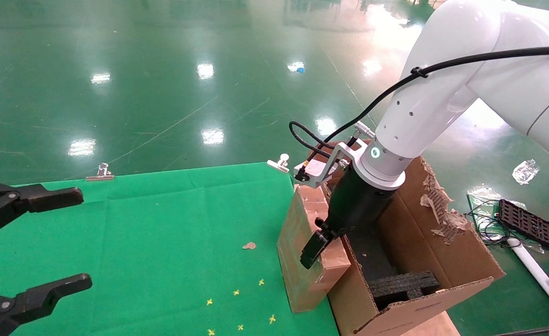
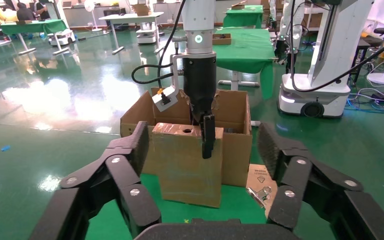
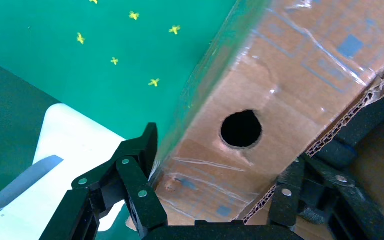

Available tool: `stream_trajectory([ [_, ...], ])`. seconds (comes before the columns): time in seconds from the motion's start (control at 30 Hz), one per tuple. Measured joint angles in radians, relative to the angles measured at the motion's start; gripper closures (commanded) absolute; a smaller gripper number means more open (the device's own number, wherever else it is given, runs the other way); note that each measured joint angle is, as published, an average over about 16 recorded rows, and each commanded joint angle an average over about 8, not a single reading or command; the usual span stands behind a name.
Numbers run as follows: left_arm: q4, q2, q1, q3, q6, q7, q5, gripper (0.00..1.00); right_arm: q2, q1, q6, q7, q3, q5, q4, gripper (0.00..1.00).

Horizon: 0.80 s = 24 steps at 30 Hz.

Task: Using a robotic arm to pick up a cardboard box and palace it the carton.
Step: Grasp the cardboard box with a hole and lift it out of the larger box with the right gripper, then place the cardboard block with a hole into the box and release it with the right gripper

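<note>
The box [image 1: 309,261] stands upright at the right edge of the green cloth surface [image 1: 162,233], pressed against the carton [image 1: 442,261]. The right gripper [image 1: 323,240] comes down over its top end, fingers [image 1: 313,249] open astride the box: one black finger lies on the face toward the surface, the other sits between the box and the carton wall, as the right wrist view shows. The box's top face carries one round hole [image 3: 241,129] and clear tape over scuffed, reddish-brown board. The carton is open, of brown corrugated card, with ragged torn flaps [image 1: 435,205] and black foam blocks [image 1: 403,284] inside. The arm [image 1: 442,84] is smooth white with a black cable [image 1: 466,60] along it. The left gripper [image 1: 22,247] hovers at the left over the surface, well apart from the box, fingers spread wide. Two metal clips [image 1: 99,173] hold the cloth's far edge.
</note>
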Motion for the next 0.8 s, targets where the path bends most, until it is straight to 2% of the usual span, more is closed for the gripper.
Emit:
stream_trajectory([
  [0.2,0.0,0.0,0.0,0.0,0.0,0.0,0.0,1.0,0.007,0.003,0.006,-0.024,0.001,0.005,0.001,1.0],
  [0.37,0.0,0.0,0.0,0.001,0.0,0.0,0.0,1.0,0.038,0.023,0.03,-0.083,0.028,0.029,0.011,1.0],
  [0.6,0.0,0.0,0.0,0.001,-0.001,0.001,-0.001,1.0,0.136,0.092,0.098,-0.225,0.116,0.097,0.015,1.0],
  [0.8,0.0,-0.001,0.0,0.002,-0.001,0.001,-0.001,1.0,0.233,0.178,0.15,-0.345,0.195,0.138,-0.036,1.0],
])
